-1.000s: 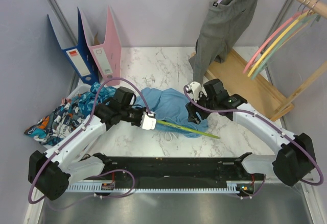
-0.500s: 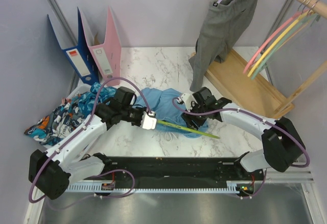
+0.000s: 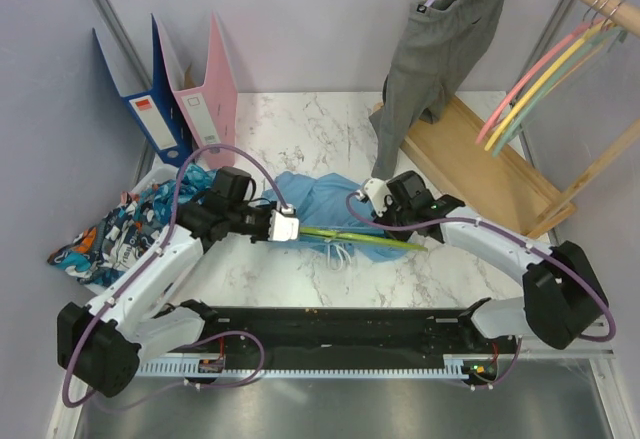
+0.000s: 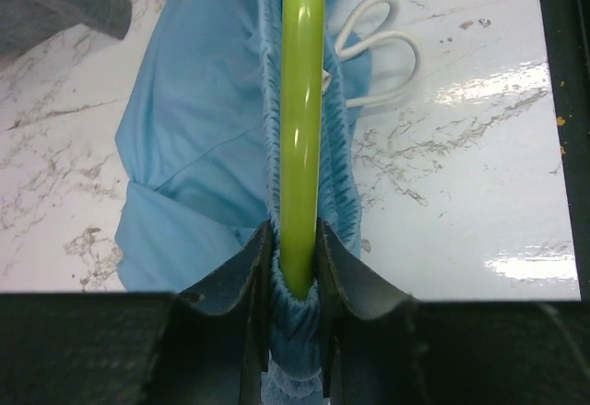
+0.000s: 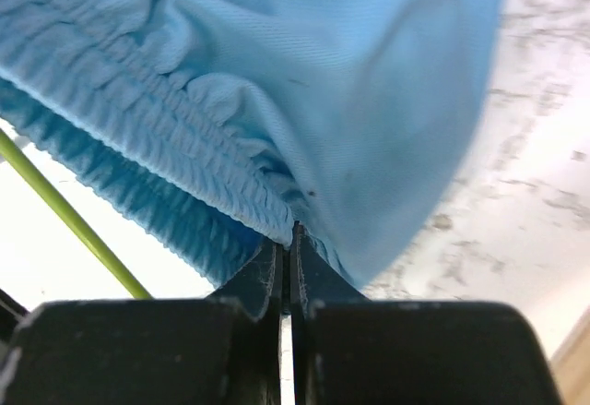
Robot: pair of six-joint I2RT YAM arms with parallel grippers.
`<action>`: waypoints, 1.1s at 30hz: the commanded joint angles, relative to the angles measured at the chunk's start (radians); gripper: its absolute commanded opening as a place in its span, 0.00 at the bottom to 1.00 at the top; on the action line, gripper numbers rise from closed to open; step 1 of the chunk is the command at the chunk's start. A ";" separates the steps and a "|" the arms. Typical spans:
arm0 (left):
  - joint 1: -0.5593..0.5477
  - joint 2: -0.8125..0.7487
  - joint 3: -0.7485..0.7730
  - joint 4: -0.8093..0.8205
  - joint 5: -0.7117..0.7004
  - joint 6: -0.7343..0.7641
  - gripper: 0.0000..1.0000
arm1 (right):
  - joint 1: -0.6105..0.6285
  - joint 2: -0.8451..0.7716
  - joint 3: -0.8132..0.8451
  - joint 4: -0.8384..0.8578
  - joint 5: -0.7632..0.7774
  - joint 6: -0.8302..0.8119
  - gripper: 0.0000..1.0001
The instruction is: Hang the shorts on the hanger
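The light blue shorts (image 3: pixel 318 199) lie bunched on the marble table between both arms, their white drawstring (image 3: pixel 340 252) trailing toward the near edge. The lime hanger (image 3: pixel 352 235) runs through the waistband, nearly level. My left gripper (image 3: pixel 296 229) is shut on the hanger's bar (image 4: pixel 302 101), with the gathered waistband (image 4: pixel 343 174) caught round the bar's end between the jaws (image 4: pixel 295 232). My right gripper (image 3: pixel 374 219) is shut, pinching the shorts' elastic waistband at its tips (image 5: pixel 293 232). The hanger's thin bar (image 5: pixel 64 209) passes to the left.
A grey garment (image 3: pixel 440 49) hangs from the wooden rack (image 3: pixel 490 164) at back right, with pink and yellow hangers (image 3: pixel 540 79) on its rail. Binders (image 3: pixel 190 99) stand at back left. A pile of patterned clothes (image 3: pixel 125 227) lies at the left edge.
My right gripper has come down onto the shorts' right edge and closed from open to shut. The left arm has drawn the hanger slightly back and left, so it lies more level.
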 commanded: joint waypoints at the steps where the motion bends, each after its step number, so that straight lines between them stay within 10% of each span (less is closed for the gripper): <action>1: 0.094 -0.075 0.039 -0.049 0.035 -0.002 0.02 | -0.108 -0.086 -0.027 -0.066 0.070 -0.084 0.00; 14: 0.287 -0.102 0.030 -0.130 0.015 0.047 0.02 | -0.336 -0.124 -0.044 -0.102 0.070 -0.177 0.00; 33: 0.286 0.023 0.020 -0.136 -0.335 0.049 0.02 | -0.450 -0.196 0.020 -0.164 0.078 -0.203 0.00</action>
